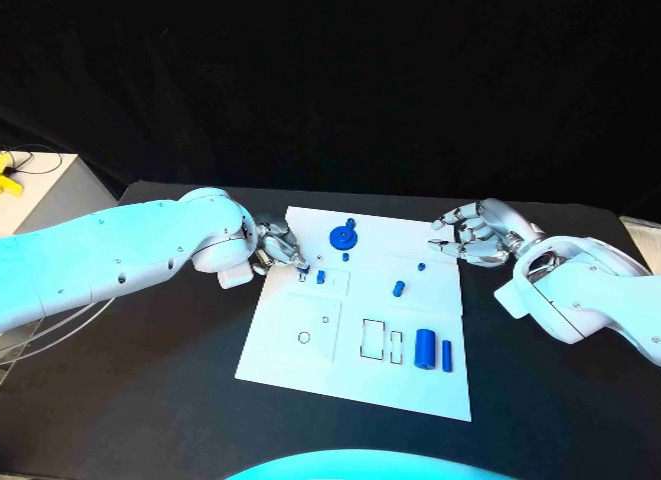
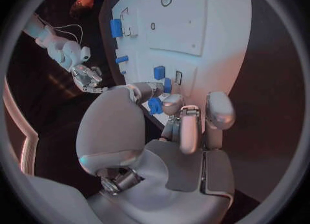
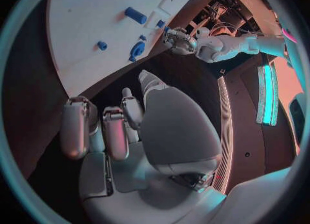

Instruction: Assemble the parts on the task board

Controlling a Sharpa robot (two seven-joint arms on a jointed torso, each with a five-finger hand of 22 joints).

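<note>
Both hands flank the task board [image 1: 309, 345]'s edges: left hand [image 1: 277, 245] pinches a blue part [image 2: 155, 105], right hand [image 1: 474, 235] curled empty.

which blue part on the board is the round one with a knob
The round blue part near the board's far edge, beside the left hand. It is a disc with a knob; the other blue pieces are small blocks or cylinders.

Black table [image 1: 157, 400]; white task board [image 1: 294, 365] flat at its middle, small blue parts [image 1: 427, 351] on it
</note>
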